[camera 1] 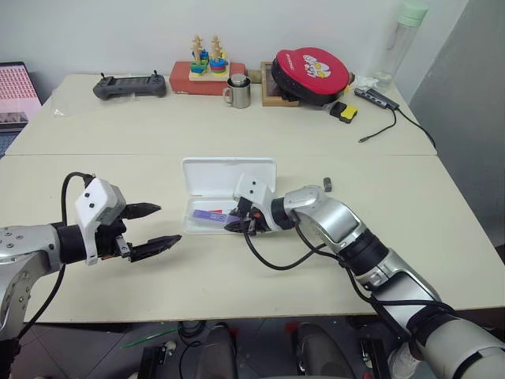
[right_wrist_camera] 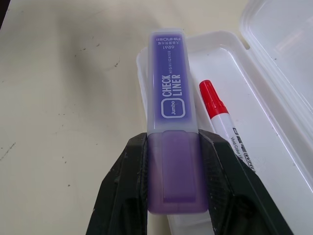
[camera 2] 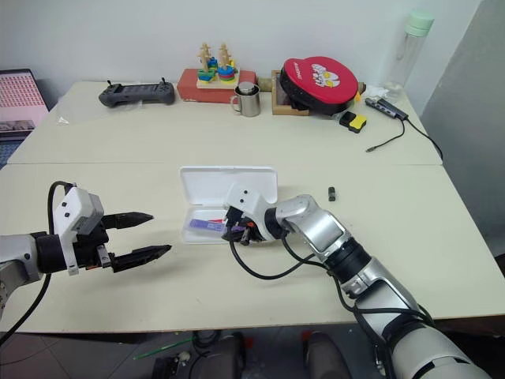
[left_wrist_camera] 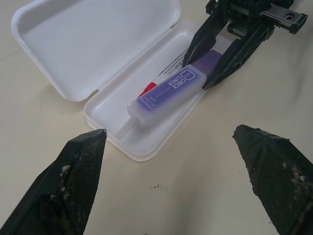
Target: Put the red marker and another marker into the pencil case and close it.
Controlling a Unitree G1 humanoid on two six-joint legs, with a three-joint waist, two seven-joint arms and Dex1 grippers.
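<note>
The white pencil case (camera 1: 229, 175) lies open in the middle of the table, its lid (left_wrist_camera: 98, 44) flat behind the tray. The red marker (right_wrist_camera: 217, 110) lies inside the tray. My right gripper (camera 1: 235, 222) is shut on one end of the chunky purple marker (right_wrist_camera: 171, 98), the other marker. That marker (left_wrist_camera: 168, 90) stretches along the tray's near side, its free end raised above the tray. My left gripper (camera 1: 170, 224) hovers open and holds nothing, a short way to the left of the case and pointing at it.
Along the far edge stand a black controller (camera 1: 130, 85), a wooden toy on a red box (camera 1: 207, 67), a metal mug (camera 1: 238, 91), a red round case (camera 1: 310, 73), a yellow-black object (camera 1: 343, 111) and a bottle (camera 1: 401, 39). A small dark block (camera 1: 327, 184) lies right of the case.
</note>
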